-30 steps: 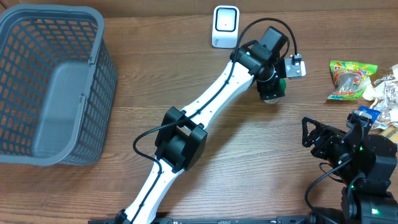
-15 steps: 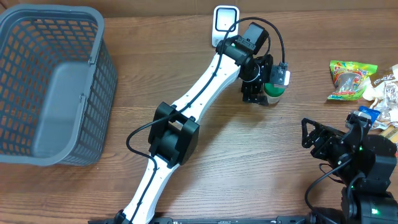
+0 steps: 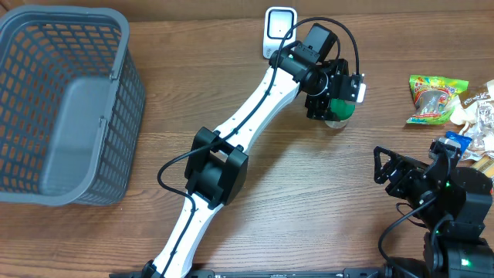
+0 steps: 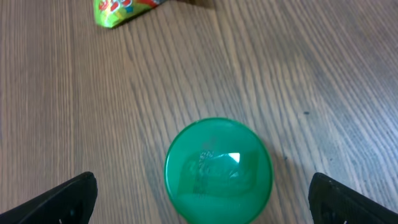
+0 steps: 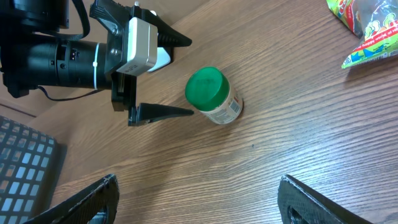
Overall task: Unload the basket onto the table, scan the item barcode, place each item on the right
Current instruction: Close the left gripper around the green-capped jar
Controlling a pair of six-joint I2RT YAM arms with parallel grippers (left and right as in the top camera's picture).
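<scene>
From above, my left hand [image 3: 333, 91] has turned and slid toward the white scanner [image 3: 279, 27], so the green-lidded jar [image 3: 340, 116] now peeks out beside it. The jar has not left the tabletop [image 3: 309, 216], so scanning must wait for a grab. The grey basket [image 3: 46, 31] looks bare inside.

At the left wrist, the jar stands upright below, closed. I cannot see what it holds. The fingers [image 4: 68, 196] spread wide on either side, gripping nothing.

At the right wrist, my right hand [image 5: 198, 186] is wide open too, holding nothing, well apart from the jar.
</scene>
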